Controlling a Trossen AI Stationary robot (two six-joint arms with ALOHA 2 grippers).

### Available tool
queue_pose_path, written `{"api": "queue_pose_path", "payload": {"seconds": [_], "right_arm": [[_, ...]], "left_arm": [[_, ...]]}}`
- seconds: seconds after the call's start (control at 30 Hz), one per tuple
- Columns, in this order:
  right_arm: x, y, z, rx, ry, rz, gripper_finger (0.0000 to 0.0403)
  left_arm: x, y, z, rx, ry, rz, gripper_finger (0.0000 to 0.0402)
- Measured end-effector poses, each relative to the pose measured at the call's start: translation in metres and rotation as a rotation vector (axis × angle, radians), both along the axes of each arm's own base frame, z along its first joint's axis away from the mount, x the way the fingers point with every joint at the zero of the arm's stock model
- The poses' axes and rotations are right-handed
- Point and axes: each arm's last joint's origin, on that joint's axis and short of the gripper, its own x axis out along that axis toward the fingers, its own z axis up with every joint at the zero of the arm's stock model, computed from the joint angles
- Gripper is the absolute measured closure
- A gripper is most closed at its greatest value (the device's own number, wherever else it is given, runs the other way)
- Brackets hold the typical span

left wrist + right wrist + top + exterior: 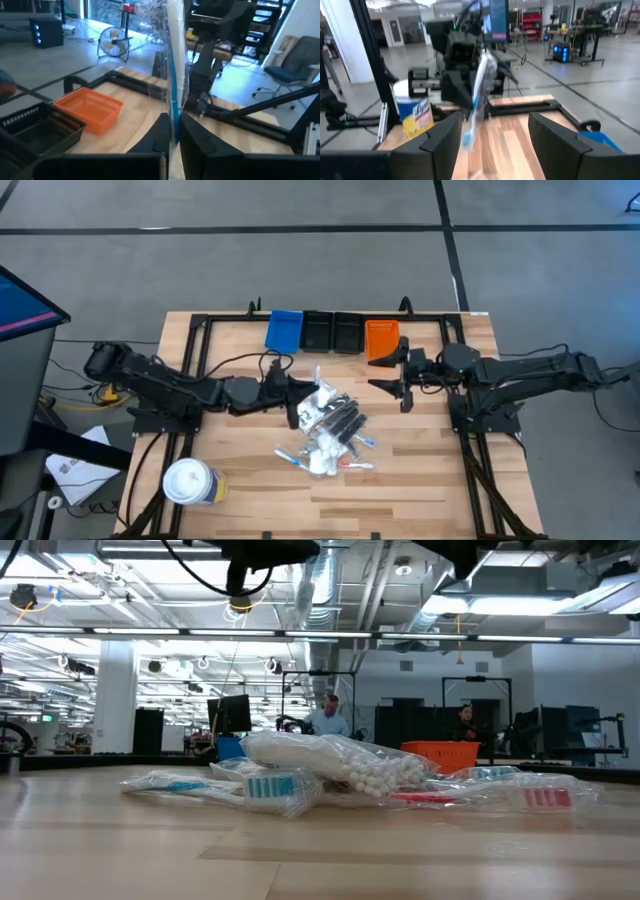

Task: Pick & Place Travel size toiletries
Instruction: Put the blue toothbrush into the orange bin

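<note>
Left hand (300, 402): clenched on a clear sachet (172, 75) with a blue-and-white stick inside, held upright above the counter (420, 470); it sits at the edge of the pile of toiletries (330, 432) on the side toward the blue bin (284, 330).
Held sachet: pinched between the left hand's two dark fingers (160, 132); in the right wrist view it hangs tilted in front of the left arm.
Right hand (403, 378): released, jaws partly open with nothing between them; it hovers just beside the orange bin (381, 338), apart from the pile, facing the left hand.
Pile of toiletries: on the counter's middle, between the two arms; clear sachets, black combs, a bag of white cotton swabs (340, 762), red and blue sticks.
Bins: blue, two black (332, 332), orange, in a row along the counter's far edge beyond the pile.
White tub (188, 483): yellow label, lying near the counter's front corner on the left arm's side, well apart from the pile.
Background: two people at workstations beyond the counter in the low view.
</note>
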Motion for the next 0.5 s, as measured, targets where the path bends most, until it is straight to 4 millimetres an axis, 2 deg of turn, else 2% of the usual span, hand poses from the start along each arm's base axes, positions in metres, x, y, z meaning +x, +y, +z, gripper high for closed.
{"api": "queue_pose_path", "payload": {"seconds": [0.5], "right_arm": [[0.021, 0.001, -0.01, -0.069, 0.003, 0.001, 0.0209]], "left_arm": [[0.006, -0.011, 0.011, 0.084, -0.14, -0.242, 0.0391]]}}
